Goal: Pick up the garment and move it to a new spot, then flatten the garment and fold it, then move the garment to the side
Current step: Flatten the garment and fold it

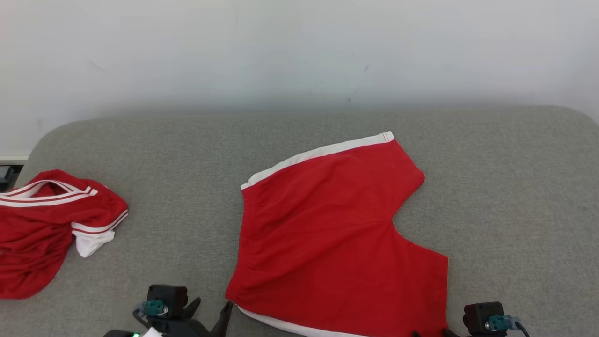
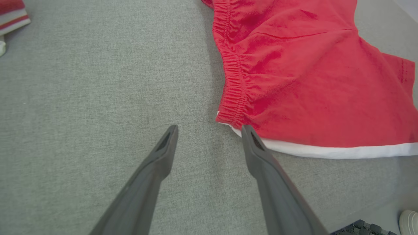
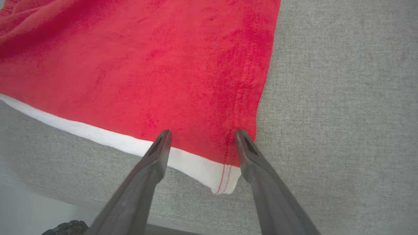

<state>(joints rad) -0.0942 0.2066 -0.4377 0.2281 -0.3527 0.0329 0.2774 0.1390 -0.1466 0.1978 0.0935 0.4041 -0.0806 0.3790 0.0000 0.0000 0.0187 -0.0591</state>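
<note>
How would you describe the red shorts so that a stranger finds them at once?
On the wide grey cushion, look near the middle. There lie the red shorts, spread flat, with broad white side bands. The other red garment, at the left, is crumpled and has thin white stripes.

no words, brand marks, numbers or signs can be read on the red shorts (image 1: 337, 234) or elsewhere.

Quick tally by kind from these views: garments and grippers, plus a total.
red shorts, spread flat: 1
crumpled red top with white stripes: 1
grippers, both open: 2, the left gripper and the right gripper
Total: 4
</note>
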